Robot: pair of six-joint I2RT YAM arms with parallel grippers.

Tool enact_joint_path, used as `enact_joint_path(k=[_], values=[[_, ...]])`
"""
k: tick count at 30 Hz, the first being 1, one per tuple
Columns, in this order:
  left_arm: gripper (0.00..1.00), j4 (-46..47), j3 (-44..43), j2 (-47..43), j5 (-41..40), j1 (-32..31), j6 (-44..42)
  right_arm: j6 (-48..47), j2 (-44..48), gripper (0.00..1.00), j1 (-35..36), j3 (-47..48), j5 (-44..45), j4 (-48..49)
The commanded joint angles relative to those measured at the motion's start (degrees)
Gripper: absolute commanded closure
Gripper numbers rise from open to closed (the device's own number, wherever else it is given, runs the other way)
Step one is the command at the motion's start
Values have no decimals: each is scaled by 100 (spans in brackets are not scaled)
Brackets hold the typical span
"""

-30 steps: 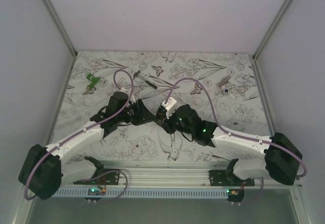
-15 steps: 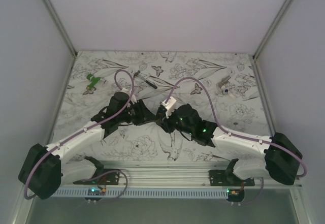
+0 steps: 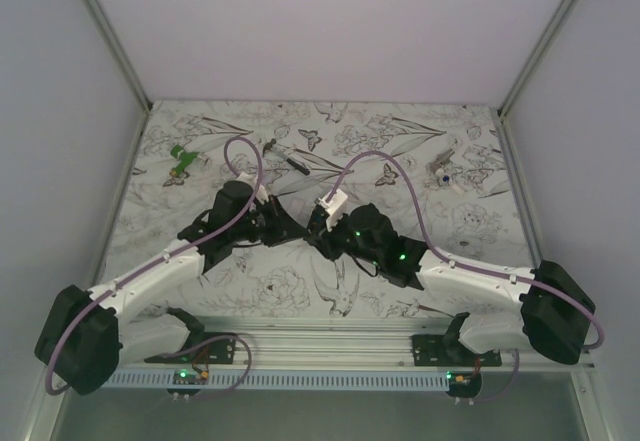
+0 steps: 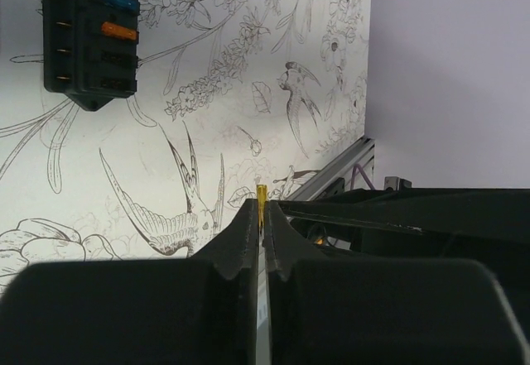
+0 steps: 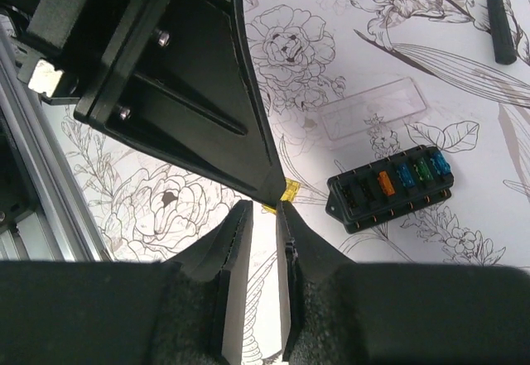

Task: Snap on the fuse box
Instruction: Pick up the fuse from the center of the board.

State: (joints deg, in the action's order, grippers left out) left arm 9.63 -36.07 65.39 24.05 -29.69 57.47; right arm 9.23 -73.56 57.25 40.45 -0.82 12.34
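The fuse box (image 5: 389, 187) is a small black box with several coloured fuses in its slots, lying open on the patterned table; it also shows at the top left of the left wrist view (image 4: 87, 34). Its clear cover (image 5: 373, 108) lies flat just beyond it. My left gripper (image 4: 263, 212) is shut on a small yellow fuse (image 4: 262, 195). In the right wrist view that yellow fuse (image 5: 290, 191) sticks out of the left fingers (image 5: 190, 92), just past my right gripper (image 5: 263, 212), which is narrowly open and still holds it. In the top view both grippers (image 3: 288, 227) (image 3: 320, 229) meet at mid-table and hide the box.
A thin dark tool (image 3: 285, 156) lies at the back centre, and its end shows in the right wrist view (image 5: 501, 17). A small green piece (image 3: 181, 161) lies at the back left. A small metal part (image 3: 441, 169) lies at the back right. An aluminium rail (image 3: 330, 346) runs along the near edge.
The left arm has shifted very slightly. The left gripper has taken hold of the yellow fuse; nothing has been let go.
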Motion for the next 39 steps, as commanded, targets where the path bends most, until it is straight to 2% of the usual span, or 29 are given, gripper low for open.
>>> enact_joint_path(k=[1,5,8,11,16,20,26,39], values=[[100,121,-27,-170,9,-54,22,45,-45,77,36,70,-86,447],[100,131,-16,-293,-73,-54,26,124,-23,75,40,81,-89,563],[100,142,23,-431,-253,-54,26,234,72,64,32,89,-81,643],[100,160,88,-630,-545,-54,56,464,263,60,-28,16,-86,823],[100,305,199,-1142,-1088,-54,192,1226,699,56,-325,-253,-334,1399],[100,596,337,-1588,-1421,-54,329,2148,810,54,-772,-454,-1033,2271],[100,1371,671,-2111,-1544,-64,599,3259,548,54,-1023,-379,-1734,3209],[100,2194,797,-2573,-1080,-185,464,4394,-124,62,-1218,-141,-2433,4235]])
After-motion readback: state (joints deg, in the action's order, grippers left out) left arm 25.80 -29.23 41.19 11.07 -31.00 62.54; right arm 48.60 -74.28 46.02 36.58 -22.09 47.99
